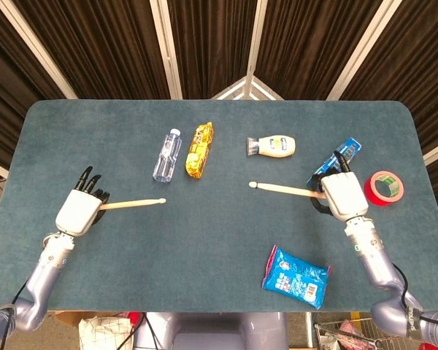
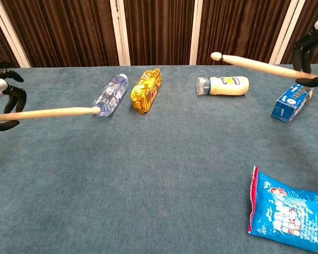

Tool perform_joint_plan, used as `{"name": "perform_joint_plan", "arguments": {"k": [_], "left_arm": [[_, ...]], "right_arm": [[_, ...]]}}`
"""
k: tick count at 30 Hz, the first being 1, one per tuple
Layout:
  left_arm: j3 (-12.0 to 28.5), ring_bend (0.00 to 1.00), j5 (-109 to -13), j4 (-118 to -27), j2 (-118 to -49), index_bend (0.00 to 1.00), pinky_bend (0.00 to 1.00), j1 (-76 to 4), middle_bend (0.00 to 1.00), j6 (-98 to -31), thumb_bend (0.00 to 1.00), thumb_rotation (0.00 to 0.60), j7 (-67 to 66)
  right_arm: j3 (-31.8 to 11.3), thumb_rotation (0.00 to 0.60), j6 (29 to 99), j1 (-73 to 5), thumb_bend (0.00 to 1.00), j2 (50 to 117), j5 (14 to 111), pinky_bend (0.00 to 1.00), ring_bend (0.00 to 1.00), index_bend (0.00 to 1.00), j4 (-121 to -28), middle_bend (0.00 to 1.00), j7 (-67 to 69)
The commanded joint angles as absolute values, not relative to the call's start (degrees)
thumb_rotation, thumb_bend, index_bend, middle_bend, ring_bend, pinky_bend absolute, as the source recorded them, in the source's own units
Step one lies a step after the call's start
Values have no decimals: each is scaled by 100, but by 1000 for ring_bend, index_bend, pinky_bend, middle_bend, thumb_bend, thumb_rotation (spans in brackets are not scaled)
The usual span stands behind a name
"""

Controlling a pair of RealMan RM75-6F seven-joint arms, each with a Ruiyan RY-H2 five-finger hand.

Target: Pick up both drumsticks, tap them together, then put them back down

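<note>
My left hand [image 1: 79, 211] grips a wooden drumstick [image 1: 133, 203] at the table's left, its tip pointing right toward the middle. In the chest view the same hand [image 2: 1, 100] shows at the left edge, and its stick [image 2: 47, 112] hangs in the air with the tip near the bottle. My right hand [image 1: 341, 195] holds the other drumstick [image 1: 283, 189] on the right side, tip pointing left. From the chest camera that hand [image 2: 311, 50] sits at the right edge with its stick [image 2: 254, 64] raised high. The two tips are well apart.
A clear water bottle [image 1: 166, 155], a yellow snack pack [image 1: 198, 149] and a white sauce bottle [image 1: 272, 146] lie across the back middle. A blue carton [image 1: 339, 158] and red tape roll [image 1: 385, 187] flank my right hand. A blue snack bag [image 1: 295, 277] lies front right.
</note>
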State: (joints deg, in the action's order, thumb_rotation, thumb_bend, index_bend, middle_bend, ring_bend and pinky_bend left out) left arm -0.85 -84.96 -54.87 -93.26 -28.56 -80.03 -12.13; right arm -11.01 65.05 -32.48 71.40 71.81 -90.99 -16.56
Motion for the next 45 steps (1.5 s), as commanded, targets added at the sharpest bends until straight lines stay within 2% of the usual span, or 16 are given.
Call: {"name": "perform_joint_plan", "arguments": {"k": [1, 13, 22, 25, 29, 45], "left_arm": [[91, 194, -8584, -5439, -9441, 630, 65, -2869, 637, -8092, 462, 600, -316], [405, 195, -8929, -5652, -9534, 645, 66, -3266, 648, -8095, 462, 600, 1036], [669, 195, -8977, -6014, -9615, 649, 66, -3634, 651, -7887, 462, 600, 1383], [696, 195, -8996, -6098, -9766, 649, 66, -3734, 651, -7795, 462, 600, 1347], [714, 195, -8995, -6068, -9868, 649, 66, -3771, 651, -7767, 462, 600, 1325], [795, 195, -9058, -5848, -10196, 650, 66, -3884, 651, -7859, 460, 600, 1544]], "right_arm": [[-1093, 600, 6508, -3247, 454, 7142, 7191, 0, 400, 649, -9106, 600, -1664], [-1134, 600, 6475, -3315, 455, 7241, 7117, 0, 402, 649, -9128, 600, -1809], [-1326, 600, 6411, -3457, 455, 7410, 6877, 0, 409, 656, -9262, 602, -1851], [-1574, 600, 6113, -3753, 455, 7516, 6352, 0, 409, 656, -9454, 602, -2166], [-1731, 600, 6041, -3962, 456, 7555, 5856, 0, 409, 656, -9676, 602, -2572], [-2311, 600, 6303, -4832, 455, 7730, 4038, 0, 415, 661, -10456, 604, -3669]]}}
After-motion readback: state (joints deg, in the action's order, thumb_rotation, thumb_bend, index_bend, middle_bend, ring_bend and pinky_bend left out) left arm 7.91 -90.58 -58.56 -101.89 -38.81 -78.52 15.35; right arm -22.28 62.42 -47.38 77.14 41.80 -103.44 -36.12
